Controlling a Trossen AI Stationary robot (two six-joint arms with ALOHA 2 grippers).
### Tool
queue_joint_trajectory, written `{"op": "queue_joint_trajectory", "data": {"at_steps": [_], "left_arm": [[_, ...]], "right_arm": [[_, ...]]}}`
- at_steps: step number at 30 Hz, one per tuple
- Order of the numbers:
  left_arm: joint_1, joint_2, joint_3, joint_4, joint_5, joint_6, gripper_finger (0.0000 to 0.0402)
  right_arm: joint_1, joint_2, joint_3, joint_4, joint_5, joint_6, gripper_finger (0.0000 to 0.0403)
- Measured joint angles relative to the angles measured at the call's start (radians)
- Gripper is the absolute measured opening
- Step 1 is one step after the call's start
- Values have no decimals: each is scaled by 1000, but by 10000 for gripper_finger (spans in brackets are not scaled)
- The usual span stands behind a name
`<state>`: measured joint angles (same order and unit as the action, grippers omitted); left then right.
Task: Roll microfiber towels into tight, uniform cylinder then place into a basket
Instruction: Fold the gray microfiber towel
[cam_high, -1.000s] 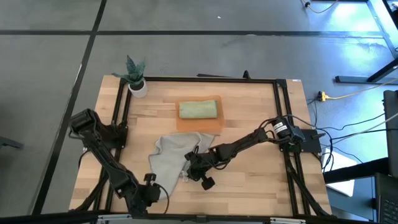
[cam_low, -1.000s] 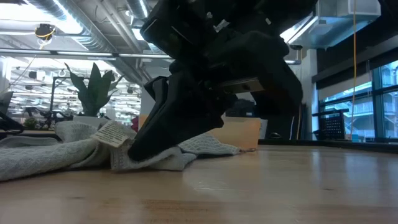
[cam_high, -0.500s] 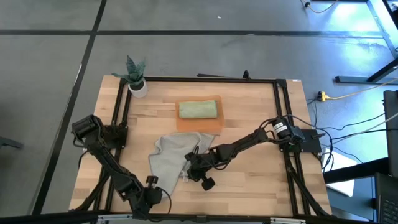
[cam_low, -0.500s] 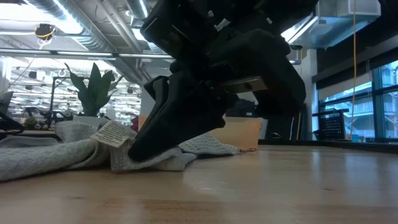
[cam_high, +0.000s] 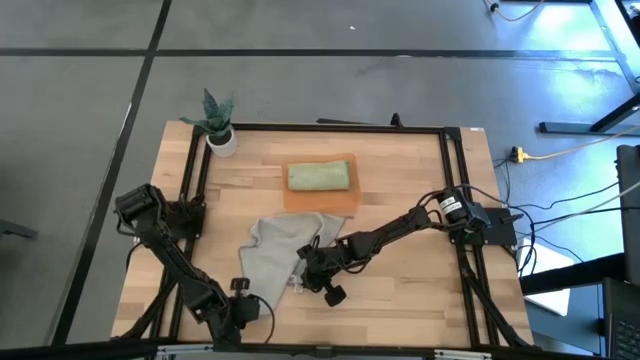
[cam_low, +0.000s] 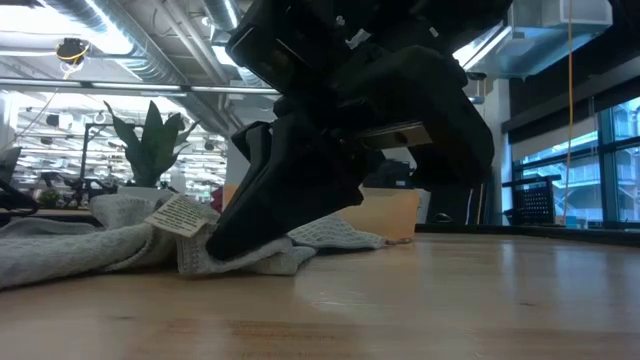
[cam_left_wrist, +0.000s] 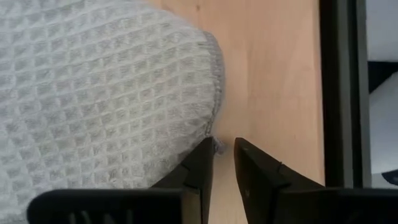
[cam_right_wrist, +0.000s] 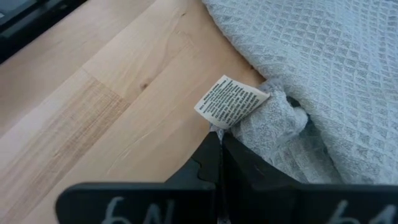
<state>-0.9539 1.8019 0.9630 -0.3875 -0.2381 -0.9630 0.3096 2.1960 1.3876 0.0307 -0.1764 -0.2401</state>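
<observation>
Grey waffle-weave towel (cam_high: 278, 256): lies crumpled and unrolled on the wooden table (cam_high: 420, 290), just in front of the basket, so the rolling looks not yet begun.
Right gripper (cam_high: 304, 277): fingers pressed together on the towel's near corner, beside the white care label (cam_right_wrist: 229, 102); this pinch looks meant to pull the corner out flat.
Left gripper (cam_left_wrist: 224, 163): low at the towel's opposite near corner, fingers (cam_left_wrist: 200, 167) slightly parted with only a narrow gap, the cloth edge right at their tips; whether any cloth is caught I cannot tell. It seems placed to take the second corner so both arms can spread the cloth.
Basket (cam_high: 344, 201): orange tray at the table's middle back, already holding a green rolled towel (cam_high: 320, 176), with room beside it apparently tight.
Surroundings: a small potted plant (cam_high: 217, 124) at the far left corner, well apart from the work; the black frame rail (cam_left_wrist: 345, 93) runs close past the left gripper.
In the way: the bunched fold by the label would spoil an even roll unless smoothed first.
</observation>
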Motion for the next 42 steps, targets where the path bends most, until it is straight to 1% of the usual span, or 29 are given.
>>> {"op": "queue_joint_trajectory", "data": {"at_steps": [3,5,10,20,22,27,32,38,42], "left_arm": [[-1,0,0,-11,-7,-2,61],[0,0,-1,-16,-8,-3,51],[0,1,-2,-24,-11,-3,7],[7,-15,-4,-24,1,-8,0],[12,-30,0,-51,3,-25,0],[13,-50,58,-187,4,-30,0],[13,-51,129,-357,-2,-31,0],[13,-53,203,-485,-12,-32,0],[13,-53,273,-619,-19,-32,0]], "right_arm": [[0,0,0,0,0,0,10],[0,0,0,0,0,0,10],[0,0,0,0,0,0,10],[0,0,0,-1,0,0,10],[0,0,0,-8,0,0,10],[0,-4,0,-35,0,-1,10],[0,-52,0,-94,1,-1,10],[2,-91,0,-139,55,-8,10],[2,-123,0,-190,75,-25,10]]}}
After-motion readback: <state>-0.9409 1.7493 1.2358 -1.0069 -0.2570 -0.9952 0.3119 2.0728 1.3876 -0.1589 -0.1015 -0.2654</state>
